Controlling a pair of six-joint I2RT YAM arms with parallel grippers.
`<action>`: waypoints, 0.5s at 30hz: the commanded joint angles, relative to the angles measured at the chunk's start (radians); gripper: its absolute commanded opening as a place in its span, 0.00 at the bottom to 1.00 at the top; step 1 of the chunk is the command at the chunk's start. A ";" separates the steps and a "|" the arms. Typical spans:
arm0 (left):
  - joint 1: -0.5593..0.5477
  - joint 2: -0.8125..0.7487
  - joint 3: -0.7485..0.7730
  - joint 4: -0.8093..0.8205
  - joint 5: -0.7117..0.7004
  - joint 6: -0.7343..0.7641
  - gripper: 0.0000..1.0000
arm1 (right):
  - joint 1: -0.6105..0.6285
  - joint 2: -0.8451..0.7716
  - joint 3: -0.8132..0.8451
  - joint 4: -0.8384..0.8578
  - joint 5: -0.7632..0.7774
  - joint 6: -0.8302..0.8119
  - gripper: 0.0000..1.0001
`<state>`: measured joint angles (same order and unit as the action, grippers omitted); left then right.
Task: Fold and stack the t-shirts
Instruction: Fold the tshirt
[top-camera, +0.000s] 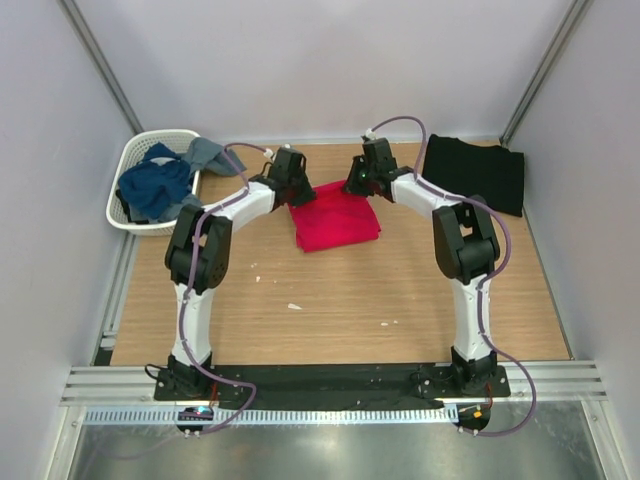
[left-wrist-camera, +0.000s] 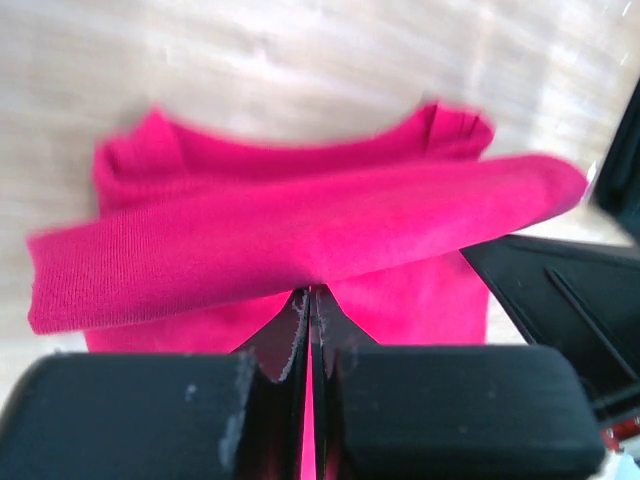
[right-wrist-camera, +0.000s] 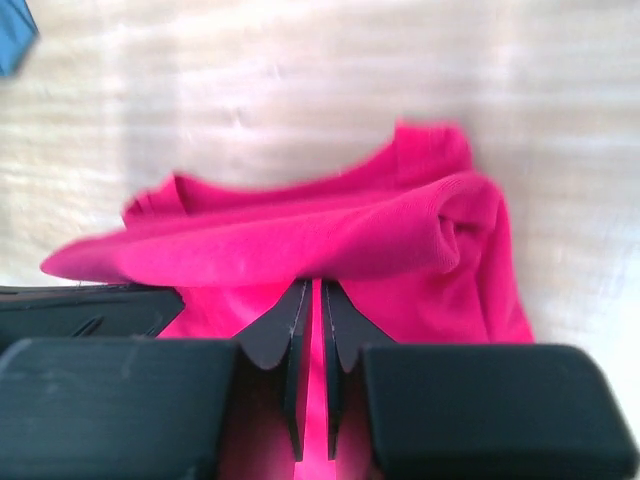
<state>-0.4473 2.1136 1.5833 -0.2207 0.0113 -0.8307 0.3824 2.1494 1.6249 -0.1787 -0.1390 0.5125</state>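
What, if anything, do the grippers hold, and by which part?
Both pinch the bright crimson cloth t-shirt: left gripper and right gripper each shut on its raised far edge, near opposite corners.

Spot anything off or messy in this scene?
Grey cloth hangs over the rim of the white basket at far left, half out. Pale scraps litter the table. The red t-shirt lies slightly askew; left gripper and right gripper are shut on its far edge.
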 joint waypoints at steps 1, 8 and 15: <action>0.027 0.042 0.087 0.021 -0.017 0.004 0.01 | 0.000 0.033 0.090 0.042 0.071 -0.023 0.14; 0.053 0.235 0.285 -0.058 0.047 -0.008 0.01 | -0.031 0.156 0.193 0.035 0.064 -0.009 0.15; 0.081 0.283 0.320 -0.066 0.070 -0.002 0.02 | -0.053 0.188 0.214 0.010 0.058 -0.029 0.18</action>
<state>-0.3801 2.3951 1.8805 -0.2440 0.0666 -0.8532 0.3416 2.3421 1.7966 -0.1589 -0.1051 0.5068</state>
